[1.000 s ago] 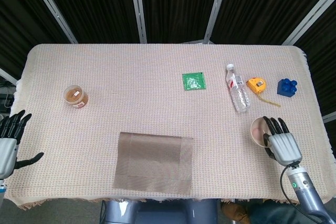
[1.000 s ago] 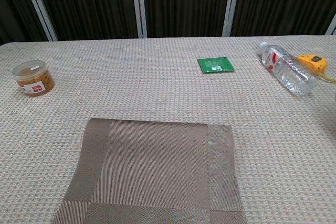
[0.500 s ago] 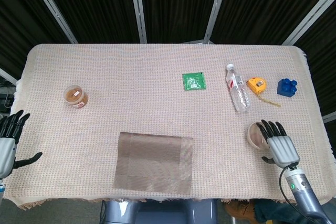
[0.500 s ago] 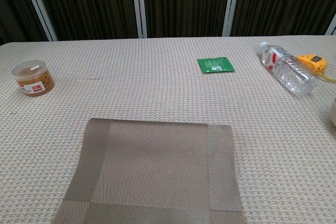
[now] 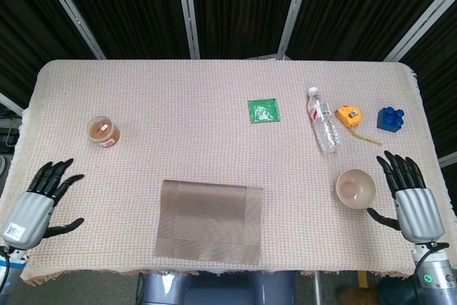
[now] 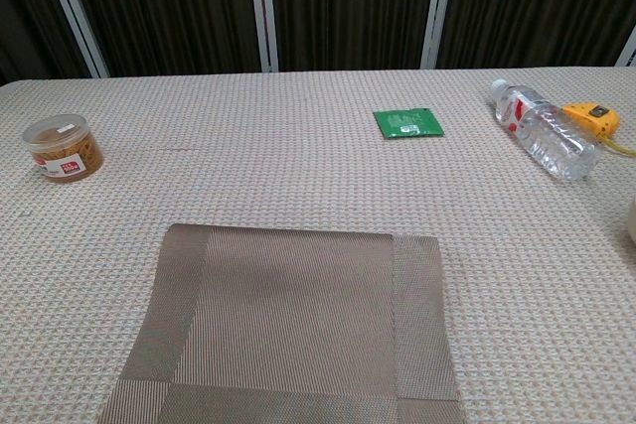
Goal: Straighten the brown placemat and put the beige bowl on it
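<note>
Table (image 5: 214, 91): head view alone shows both robot hands, left (image 5: 34, 205), right (image 5: 414, 201), spread wide, empty

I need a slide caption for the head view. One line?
Open robot hands, left and right, flank a brown placemat, with the beige bowl off it.

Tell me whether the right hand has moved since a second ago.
Yes. The right hand has drawn back off the beige bowl, toward the table's right edge.

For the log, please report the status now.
Both hands open: left hand, right hand. Beige bowl upright on cloth, beside right hand, off brown placemat. Path between clear.
</note>
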